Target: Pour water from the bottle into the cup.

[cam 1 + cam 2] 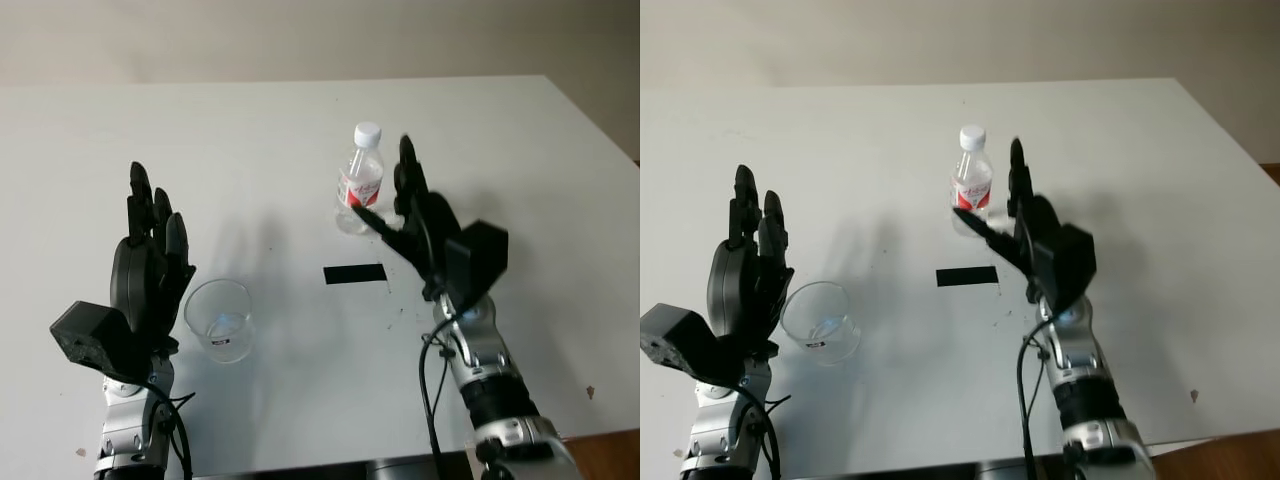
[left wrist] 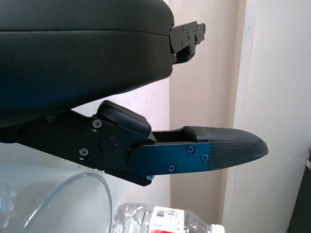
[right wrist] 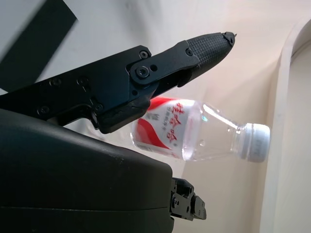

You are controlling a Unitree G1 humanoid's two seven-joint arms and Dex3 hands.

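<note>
Head views: the capped bottle stands upright on the white table. The right hand is just beside it at its three o'clock, open, not gripping. The clear cup stands at eight o'clock from a black strip; the left hand is at the cup's nine o'clock, open.

Right wrist view: one finger reaches past the bottle's red label.

Left wrist view: the cup's rim shows under the hand.

The right hand hid the bottle's lower right side; its label print was too small to read in the head views, and the cup was cut off at the left wrist view's edge
</note>
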